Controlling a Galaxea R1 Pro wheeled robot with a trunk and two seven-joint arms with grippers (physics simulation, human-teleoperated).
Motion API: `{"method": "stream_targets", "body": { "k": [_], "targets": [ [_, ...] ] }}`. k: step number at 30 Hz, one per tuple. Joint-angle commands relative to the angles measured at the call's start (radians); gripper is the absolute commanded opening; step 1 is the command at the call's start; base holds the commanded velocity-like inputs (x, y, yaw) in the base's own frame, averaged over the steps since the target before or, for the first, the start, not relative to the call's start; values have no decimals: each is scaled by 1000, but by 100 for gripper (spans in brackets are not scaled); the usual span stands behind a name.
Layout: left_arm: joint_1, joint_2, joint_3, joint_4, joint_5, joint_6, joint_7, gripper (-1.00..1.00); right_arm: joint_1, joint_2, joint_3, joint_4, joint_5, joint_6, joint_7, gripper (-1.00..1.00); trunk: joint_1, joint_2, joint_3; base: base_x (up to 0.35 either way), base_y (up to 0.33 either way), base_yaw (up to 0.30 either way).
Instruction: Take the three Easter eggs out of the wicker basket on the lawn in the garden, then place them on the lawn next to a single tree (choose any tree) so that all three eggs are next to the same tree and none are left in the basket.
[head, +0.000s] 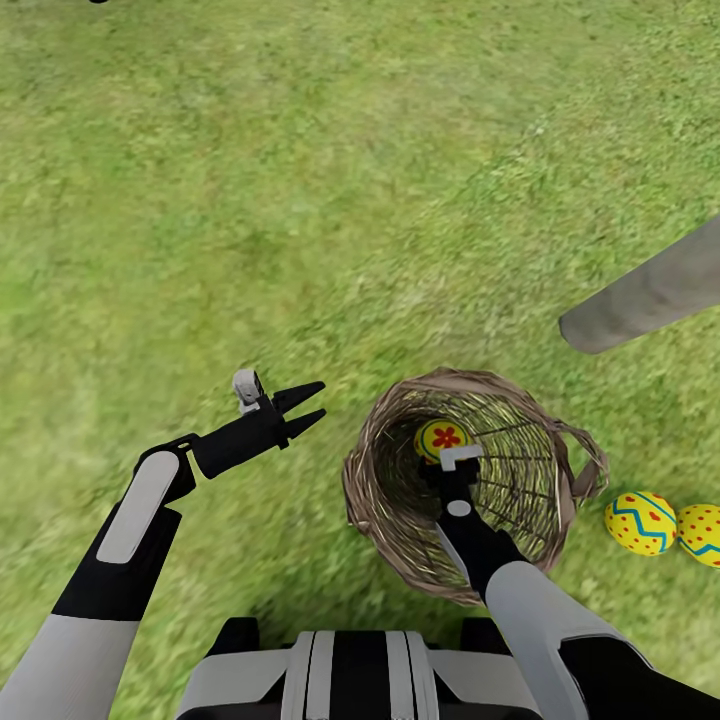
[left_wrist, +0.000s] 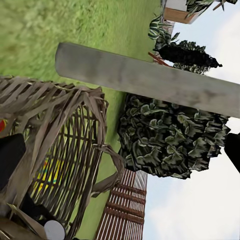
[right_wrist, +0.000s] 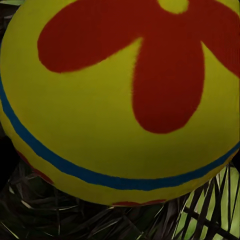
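Head view, left to right: the left gripper (head: 312, 405) hovers over the lawn (head: 300, 180), jaws spread and empty. The right gripper (head: 447, 463) reaches inside the wicker basket (head: 372, 480) at the last egg (head: 442, 438) (yellow, red flower, blue band); whether its jaws pinch it I cannot tell. Two eggs (head: 640, 522) already lie near the tree (head: 650, 290) trunk.
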Motion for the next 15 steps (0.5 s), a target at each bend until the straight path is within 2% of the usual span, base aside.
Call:
{"method": "stream_targets", "body": {
  "k": [1,14,15],
  "targets": [
    [-1,1,-1,1,-5,1,-7,100,0,0,6,3,1,1,-4,100,4,-7,-3,0,0,0],
    [-1,1,-1,1,-5,1,-7,100,0,1,6,3,1,0,-4,100,8,-14,-7,0,0,0],
    [-1,1,-1,1,-5,1,-7,100,0,1,6,3,1,1,-4,-100,8,-14,-7,0,0,0]
  ]
}}
